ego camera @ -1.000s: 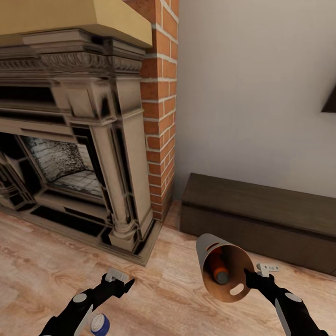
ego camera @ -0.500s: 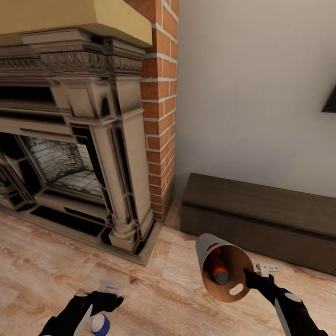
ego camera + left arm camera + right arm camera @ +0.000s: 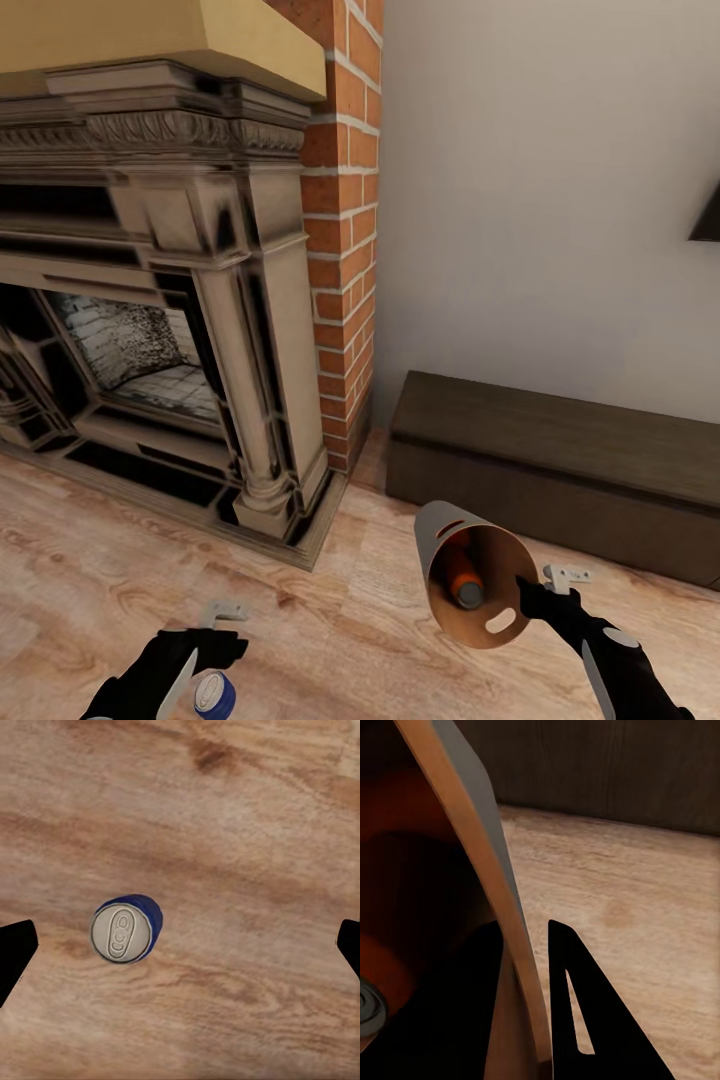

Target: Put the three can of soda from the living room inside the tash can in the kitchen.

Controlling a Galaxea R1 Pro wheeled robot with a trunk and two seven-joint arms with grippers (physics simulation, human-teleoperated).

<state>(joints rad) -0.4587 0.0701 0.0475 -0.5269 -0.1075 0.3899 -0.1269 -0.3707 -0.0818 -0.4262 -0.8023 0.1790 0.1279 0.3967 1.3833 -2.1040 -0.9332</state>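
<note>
Head view: the grey trash can [image 3: 470, 575] is being held tilted above the wood floor [image 3: 350, 640] by the right gripper [image 3: 520, 590], its brown-orange mouth turned toward the camera with an orange soda can [image 3: 462, 578] lying inside, while the blue soda can [image 3: 214, 694] is standing on the floor just beside the left gripper [image 3: 215, 650], near the fireplace [image 3: 150, 330]. Left wrist view: the blue can [image 3: 124, 928] is being framed upright between widely parted fingers [image 3: 15, 952], touched by neither. Right wrist view: the bin's rim [image 3: 484, 892] is being pinched between the clenched fingertips [image 3: 577, 997].
</note>
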